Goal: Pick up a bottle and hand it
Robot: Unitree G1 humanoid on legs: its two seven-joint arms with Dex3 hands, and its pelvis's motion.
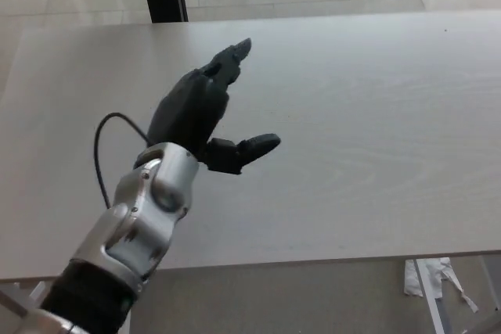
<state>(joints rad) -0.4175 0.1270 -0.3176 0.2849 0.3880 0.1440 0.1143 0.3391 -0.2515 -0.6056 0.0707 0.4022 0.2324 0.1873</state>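
While your left hand [205, 107] hovers over the pale table [376, 146], its fingers [231, 56] and thumb [258, 146] are spread apart, holding nothing; you have no bottle visible, so its direction cannot be told.

No readable text, labels, brands or numbers anywhere in view.
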